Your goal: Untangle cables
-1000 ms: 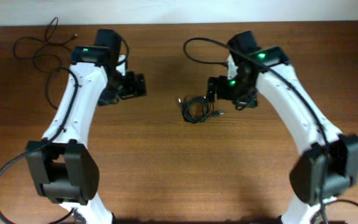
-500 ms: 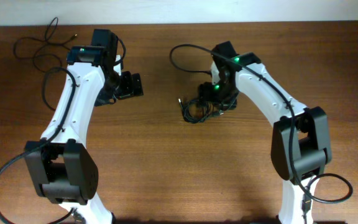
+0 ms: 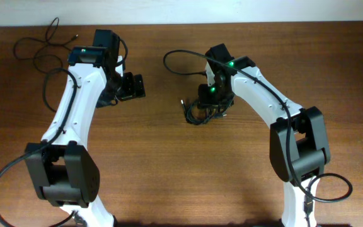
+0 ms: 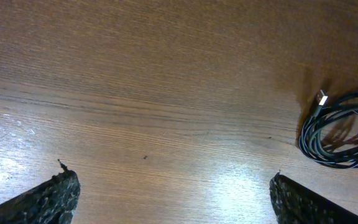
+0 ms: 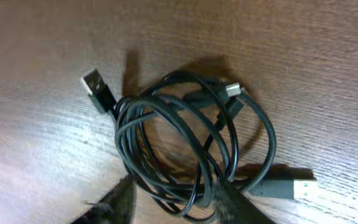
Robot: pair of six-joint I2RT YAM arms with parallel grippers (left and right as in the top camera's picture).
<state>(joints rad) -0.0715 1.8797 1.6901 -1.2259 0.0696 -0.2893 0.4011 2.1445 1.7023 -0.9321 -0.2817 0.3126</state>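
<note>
A small coil of thin black cables [image 3: 196,113] lies mid-table; it also shows at the right edge of the left wrist view as the cables [image 4: 340,134]. In the right wrist view the coil [image 5: 191,143] has a silver USB plug [image 5: 92,82] at upper left and another [image 5: 297,188] at lower right. My right gripper [image 3: 208,107] is down on the coil. Its blurred fingers [image 5: 176,190] straddle the lower strands with a gap still between them. My left gripper [image 3: 137,86] hovers left of the coil, open over bare wood [image 4: 173,180]. A loose thin cable [image 3: 43,47] sprawls at the far left corner.
The wooden table [image 3: 169,164] ends at a pale wall along the back edge. A thick black arm cable [image 3: 178,58] loops over the table behind the right arm. Both arm bases stand at the near edge.
The right arm has swung left and come down onto the coil, and its jaws have narrowed around the lower strands. The left arm has barely moved.
</note>
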